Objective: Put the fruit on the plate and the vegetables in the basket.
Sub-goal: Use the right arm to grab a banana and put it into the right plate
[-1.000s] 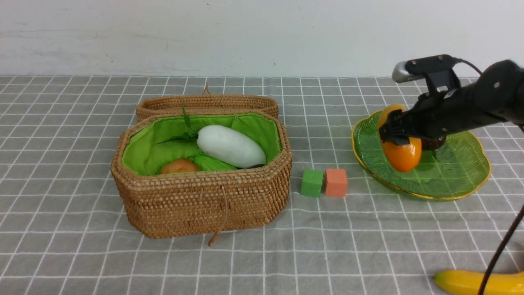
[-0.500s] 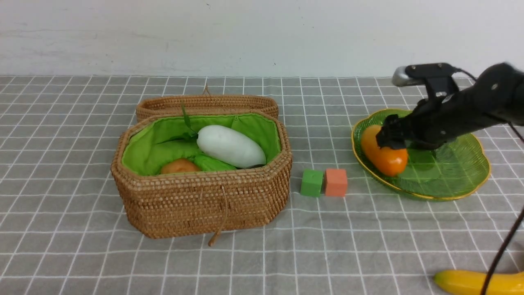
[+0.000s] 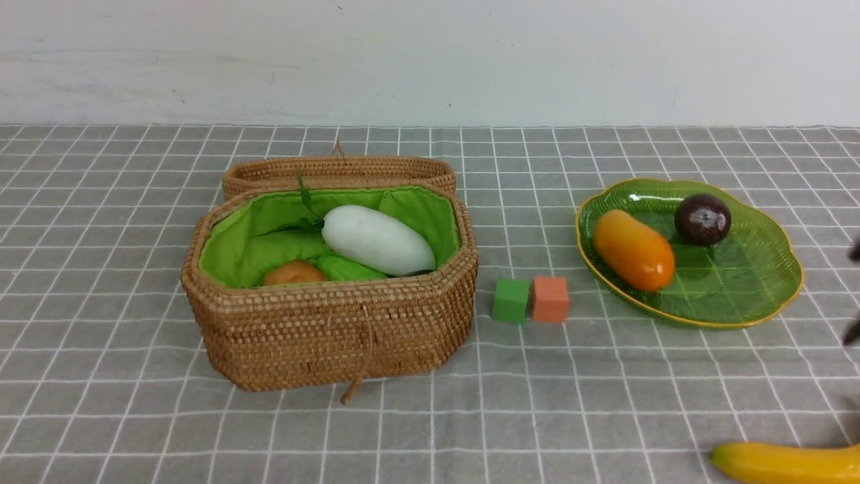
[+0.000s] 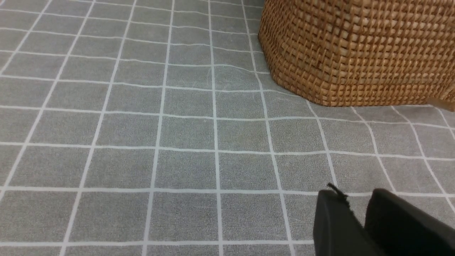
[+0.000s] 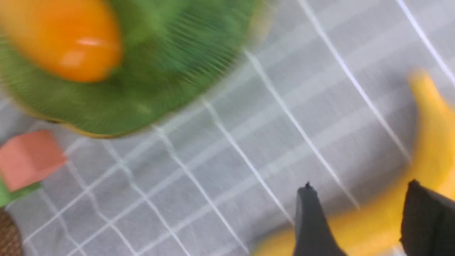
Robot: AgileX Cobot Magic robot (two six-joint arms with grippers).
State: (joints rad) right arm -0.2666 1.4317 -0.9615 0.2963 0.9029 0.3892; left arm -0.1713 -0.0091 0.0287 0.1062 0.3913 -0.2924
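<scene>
Running off frame, the banana (image 3: 783, 462) lies cropped.

Bright even light, soft shadows, right wrist view motion-blurred

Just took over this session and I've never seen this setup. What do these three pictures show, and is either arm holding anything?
It is a robot with two arms, each ending in a two-fingered tool. The wide picture looks forward from between the arms; the other two come from a camera on each wrist. On the checked cloth stands an open wicker basket holding a radish, a potato and a cucumber, its lid behind it. Next come a green cube and an orange cube, then a green plate holding a mango and a mangosteen. A banana lies nearest the robot, on its right. The left tool sits low near the basket, jaws slightly apart, empty. The right tool, in a blurred picture, has its jaws open over the banana, gripping nothing.
</scene>
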